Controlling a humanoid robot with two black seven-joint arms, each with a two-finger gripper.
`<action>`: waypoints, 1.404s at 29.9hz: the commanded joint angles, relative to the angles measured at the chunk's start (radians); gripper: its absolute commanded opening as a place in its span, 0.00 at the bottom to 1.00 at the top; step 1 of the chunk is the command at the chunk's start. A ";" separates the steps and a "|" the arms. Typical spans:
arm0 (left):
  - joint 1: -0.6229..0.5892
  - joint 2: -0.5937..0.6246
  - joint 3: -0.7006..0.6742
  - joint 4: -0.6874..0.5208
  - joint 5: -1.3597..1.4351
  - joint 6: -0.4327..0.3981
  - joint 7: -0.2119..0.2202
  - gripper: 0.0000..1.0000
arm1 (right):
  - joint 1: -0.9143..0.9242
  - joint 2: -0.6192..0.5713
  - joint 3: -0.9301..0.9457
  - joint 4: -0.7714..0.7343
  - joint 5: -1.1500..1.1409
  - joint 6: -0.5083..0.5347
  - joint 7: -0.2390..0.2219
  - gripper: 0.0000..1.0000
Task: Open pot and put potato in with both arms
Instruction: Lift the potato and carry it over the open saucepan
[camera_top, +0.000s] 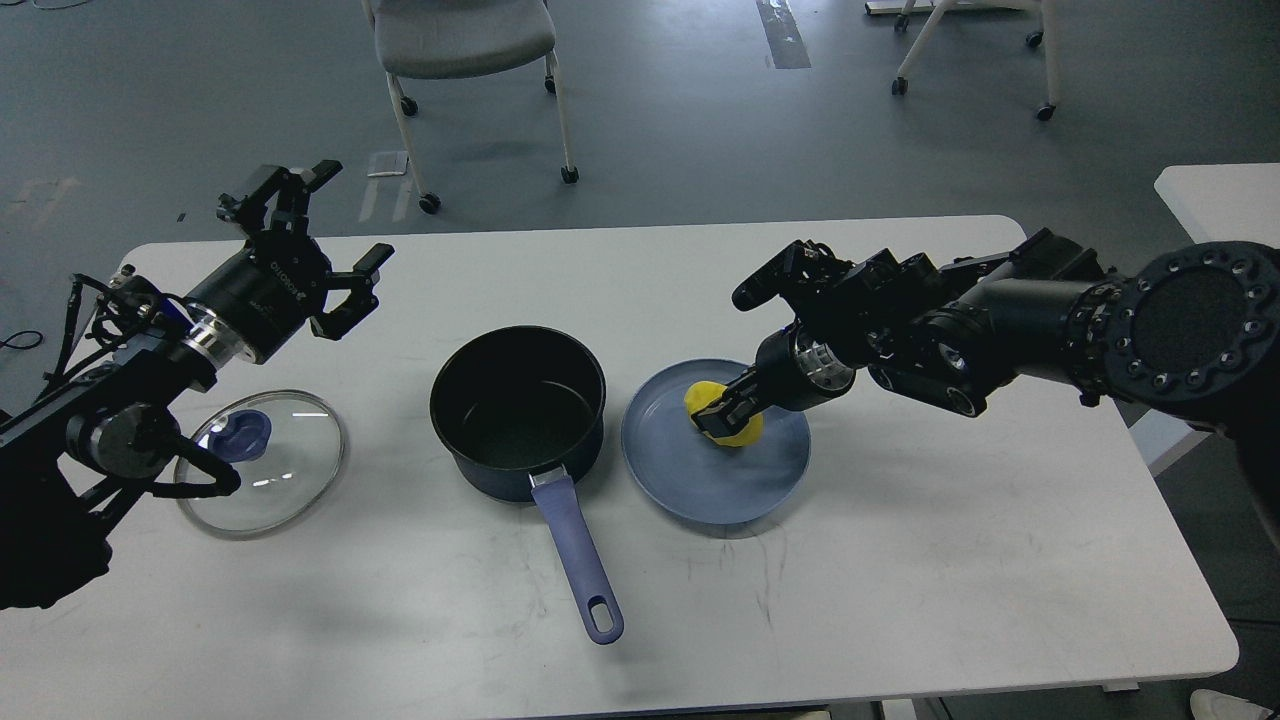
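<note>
Two arms worked over the white surface (900, 560), the pot (518, 410) uncovered at its middle.

Its glass lid (262, 462) lay flat toward the left edge, and the left end effector (320, 235) hung above the surface with fingers spread, holding nothing. The right end effector (722, 410) was clenched on the yellow potato (730, 425), which sat on the blue-grey plate (715, 480) just right of the pot.
</note>
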 joint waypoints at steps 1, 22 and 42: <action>0.000 0.005 0.000 -0.002 0.000 0.000 0.000 0.98 | 0.017 -0.024 0.021 0.016 0.007 -0.003 0.000 0.39; 0.000 0.013 0.000 -0.010 0.000 0.000 0.000 0.98 | 0.016 0.023 0.334 0.113 0.444 -0.103 0.000 0.40; 0.009 0.013 -0.006 -0.011 0.000 0.000 0.000 0.98 | -0.115 0.029 0.374 0.063 0.484 -0.143 0.000 0.65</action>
